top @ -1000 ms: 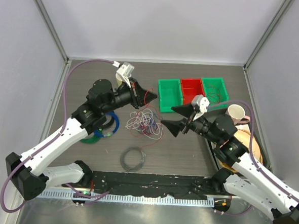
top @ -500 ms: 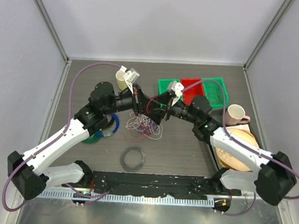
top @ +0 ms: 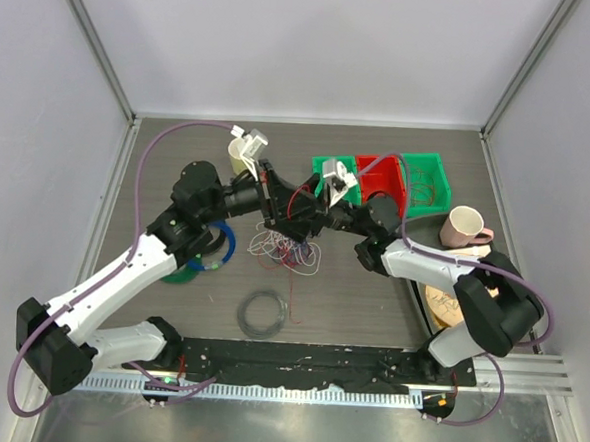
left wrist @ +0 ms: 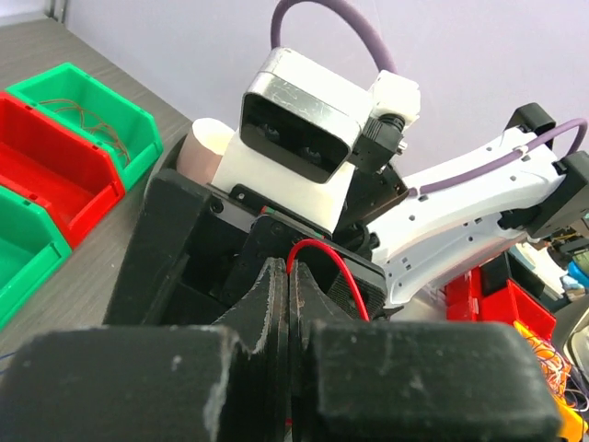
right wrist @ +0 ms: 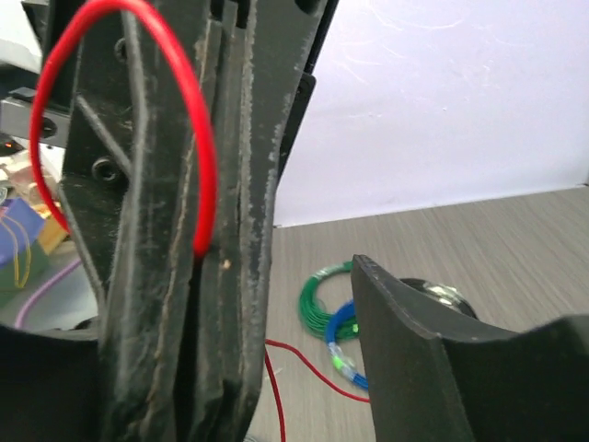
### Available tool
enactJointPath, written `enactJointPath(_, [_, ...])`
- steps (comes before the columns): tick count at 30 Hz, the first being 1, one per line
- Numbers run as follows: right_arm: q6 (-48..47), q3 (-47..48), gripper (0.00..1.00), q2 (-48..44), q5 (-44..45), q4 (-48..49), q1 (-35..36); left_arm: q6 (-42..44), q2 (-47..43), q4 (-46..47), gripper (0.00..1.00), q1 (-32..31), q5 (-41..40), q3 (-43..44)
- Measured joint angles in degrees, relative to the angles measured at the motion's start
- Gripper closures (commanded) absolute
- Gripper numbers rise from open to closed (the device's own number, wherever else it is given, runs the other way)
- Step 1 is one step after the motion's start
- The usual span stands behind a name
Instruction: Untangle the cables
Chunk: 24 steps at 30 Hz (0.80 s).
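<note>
Left wrist, like top, shows left pincer pinching red cable.

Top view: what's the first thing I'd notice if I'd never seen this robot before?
The left gripper and right gripper meet tip to tip in the middle, just above a messy tangle of cables. The left one is shut on a red cable that loops out of its tip, while the right one is open. Behind them sit bright green and red bins.
</note>
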Motion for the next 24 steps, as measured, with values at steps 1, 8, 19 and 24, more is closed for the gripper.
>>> enactJointPath(1, [1.5,0.0,0.63,0.8,-0.5,2.0,0.1,-0.3,0.0,0.0,1.0,0.0,-0.3,0.0])
enactJointPath(8, [4.0,1.3,0.99,0.7,0.8,4.6,-0.9,-0.3,-2.6,0.7,0.93,0.9,-3.0,0.0])
enactJointPath(19, [-2.8,3.8,0.99,-13.3,29.4,-33.2,0.0,2.6,-12.4,-9.6,0.0,-0.8,-17.3,-4.7])
enactJointPath(24, [-3.3,8.5,0.99,-19.2,48.8,-48.4,-0.2,1.0,-21.8,-18.1,0.0,-0.8,-34.7,-13.9])
